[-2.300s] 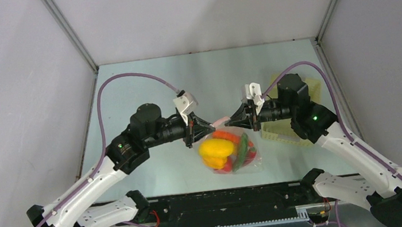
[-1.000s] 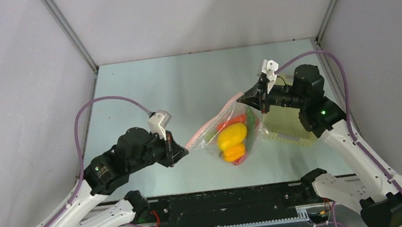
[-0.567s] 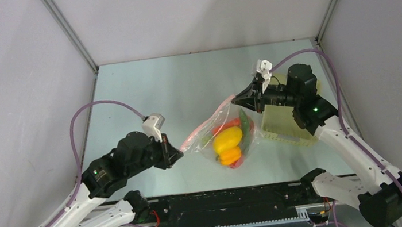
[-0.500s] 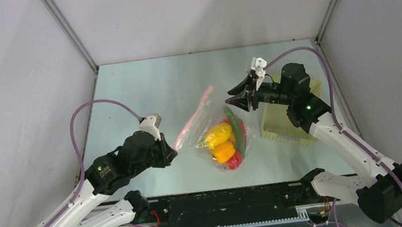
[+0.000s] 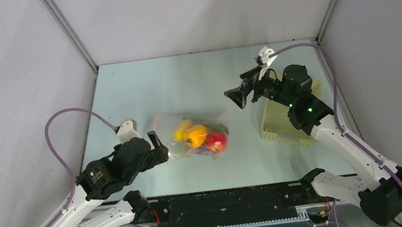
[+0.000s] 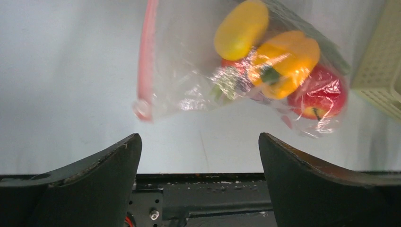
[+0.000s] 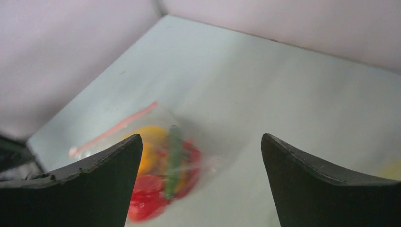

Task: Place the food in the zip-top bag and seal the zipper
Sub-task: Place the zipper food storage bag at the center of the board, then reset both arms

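Observation:
The zip-top bag lies flat on the table, apart from both grippers. Inside it is the food: a smooth yellow fruit, an orange pepper and a red apple; a long green vegetable shows blurred in the right wrist view. The pink zipper runs along the bag's left edge as one flat strip. My left gripper stands open just left of the bag, nothing between its fingers. Up and to the right of the bag, my right gripper hangs open and empty.
A pale-yellow perforated basket stands at the right of the table, under the right arm. The black rail of the arm bases runs along the near edge. Grey walls close in the table on three sides.
Both grippers have opened and let go of the bag's mouth. The bag has dropped from the air onto the table. The left arm has drawn back left, the right arm up and away.

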You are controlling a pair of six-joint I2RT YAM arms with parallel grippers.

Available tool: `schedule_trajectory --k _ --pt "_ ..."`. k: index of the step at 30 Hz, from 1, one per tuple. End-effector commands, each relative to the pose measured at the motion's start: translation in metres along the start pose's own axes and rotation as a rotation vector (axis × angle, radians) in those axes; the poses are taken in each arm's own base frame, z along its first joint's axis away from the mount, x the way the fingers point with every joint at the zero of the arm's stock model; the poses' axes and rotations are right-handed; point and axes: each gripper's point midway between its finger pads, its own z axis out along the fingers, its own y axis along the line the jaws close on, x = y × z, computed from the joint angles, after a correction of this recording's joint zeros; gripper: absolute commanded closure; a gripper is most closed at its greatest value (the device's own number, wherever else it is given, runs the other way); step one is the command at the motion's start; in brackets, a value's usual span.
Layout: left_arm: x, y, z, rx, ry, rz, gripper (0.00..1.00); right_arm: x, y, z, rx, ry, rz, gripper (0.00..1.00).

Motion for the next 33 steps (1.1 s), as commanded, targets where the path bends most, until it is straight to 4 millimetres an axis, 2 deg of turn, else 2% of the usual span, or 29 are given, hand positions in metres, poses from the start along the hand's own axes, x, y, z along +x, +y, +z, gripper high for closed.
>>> schedule_trajectory --k 1,4,6,10,11,12,14,16,19,22,33 --pt "-0.024 0.028 -0.009 -0.148 -0.107 -0.059 0.00 0.015 -0.075 -0.049 0.447 0.000 0.270 0.01" --pt "-0.033 0.033 -0.011 -0.210 -0.137 -0.040 0.00 0.032 -0.110 -0.089 0.668 -0.003 0.345 0.01" --pt "-0.040 0.030 -0.009 -0.235 -0.151 -0.034 0.00 0.037 -0.122 -0.114 0.774 -0.030 0.350 0.01" --pt "-0.052 0.009 0.002 -0.201 -0.172 -0.017 0.00 0.046 -0.136 -0.163 0.963 -0.082 0.362 0.01" --pt "-0.061 0.000 0.008 -0.174 -0.194 -0.055 0.00 0.045 -0.135 -0.172 0.986 -0.101 0.360 0.01" --pt "-0.058 -0.007 0.011 -0.139 -0.162 -0.034 0.00 0.050 -0.138 -0.182 1.033 -0.093 0.356 0.01" --pt "-0.074 -0.018 0.019 -0.081 -0.192 -0.097 0.00 0.055 -0.138 -0.197 1.085 -0.089 0.345 0.00" --pt "-0.088 -0.014 0.023 -0.076 -0.227 -0.151 0.00 0.060 -0.139 -0.210 1.133 -0.084 0.338 0.00" --pt "-0.101 -0.014 0.021 -0.043 -0.261 -0.190 0.00 0.065 -0.140 -0.223 1.182 -0.074 0.329 0.01" --pt "-0.110 -0.006 0.017 -0.064 -0.284 -0.204 0.00 0.067 -0.140 -0.230 1.207 -0.070 0.318 0.01" --pt "-0.119 0.013 -0.002 -0.099 -0.352 -0.222 0.00 0.068 -0.136 -0.230 1.178 -0.078 0.312 0.01"
